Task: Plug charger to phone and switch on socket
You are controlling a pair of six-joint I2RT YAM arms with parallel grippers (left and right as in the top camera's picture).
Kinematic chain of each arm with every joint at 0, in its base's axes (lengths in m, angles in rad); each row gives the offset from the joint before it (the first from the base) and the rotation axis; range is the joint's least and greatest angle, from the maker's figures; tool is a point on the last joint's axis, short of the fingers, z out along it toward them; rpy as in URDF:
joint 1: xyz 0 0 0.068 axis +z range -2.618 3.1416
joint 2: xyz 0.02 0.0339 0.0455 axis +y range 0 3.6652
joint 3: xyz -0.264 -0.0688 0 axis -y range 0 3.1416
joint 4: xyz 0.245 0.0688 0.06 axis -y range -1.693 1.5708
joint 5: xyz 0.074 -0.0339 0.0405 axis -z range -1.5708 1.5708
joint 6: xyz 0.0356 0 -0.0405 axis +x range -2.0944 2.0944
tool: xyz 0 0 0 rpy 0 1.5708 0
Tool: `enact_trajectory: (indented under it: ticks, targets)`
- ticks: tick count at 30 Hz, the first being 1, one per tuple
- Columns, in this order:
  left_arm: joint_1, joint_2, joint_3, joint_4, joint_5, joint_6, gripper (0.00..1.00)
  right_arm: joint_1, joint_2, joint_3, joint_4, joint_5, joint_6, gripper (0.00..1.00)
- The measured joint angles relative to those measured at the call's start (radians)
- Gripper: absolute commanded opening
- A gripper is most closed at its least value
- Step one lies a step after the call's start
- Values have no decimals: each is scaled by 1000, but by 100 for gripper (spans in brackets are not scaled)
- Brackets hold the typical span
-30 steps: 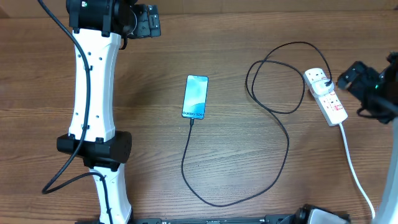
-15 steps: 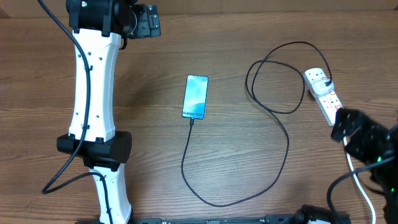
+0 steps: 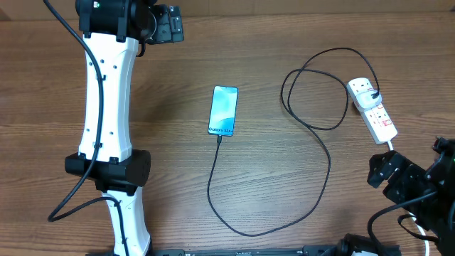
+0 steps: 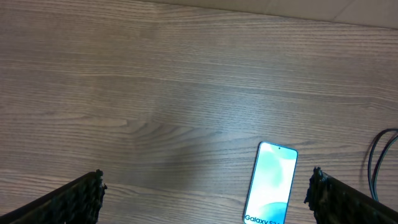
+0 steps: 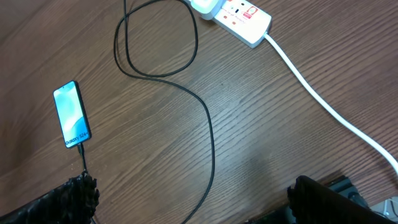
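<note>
Wooden table [image 3: 170,142] with phone [image 3: 223,110], looped black charger [image 3: 330,164], white socket [image 3: 375,110].

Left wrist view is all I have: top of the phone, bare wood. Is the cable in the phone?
Observer: Looks so. Overhead shows the charger tip meeting the phone at the short edge with dark text.
Operator: Other end?
Observer: Plugged into the far outlet of the socket.
Operator: Is the right gripper at the socket?
Observer: No. It sits apart from it, fingers open, holding nothing.
</note>
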Motion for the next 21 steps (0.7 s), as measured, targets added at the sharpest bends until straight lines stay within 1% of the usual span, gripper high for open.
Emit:
enact_trajectory:
  ticks: [4, 7, 10, 13, 14, 17, 21]
  targets:
    - [0, 0, 0, 0, 0, 0, 100, 0, 0, 0, -3, 0, 0, 100]
    - [0, 0, 0, 0, 0, 0, 100, 0, 0, 0, 35, 0, -3, 100]
    - [0, 0, 0, 0, 0, 0, 99, 0, -1, -5, 113, -18, -23, 100]
    - [0, 0, 0, 0, 0, 0, 100, 0, -33, -52, 216, -56, -71, 100]
    - [0, 0, 0, 0, 0, 0, 100, 0, -38, -59, 225, -62, -76, 100]
    - [0, 0, 0, 0, 0, 0, 100, 23, -121, -175, 355, -94, -120, 100]
    - [0, 0, 0, 0, 0, 0, 100, 122, -254, -363, 541, -111, -189, 100]
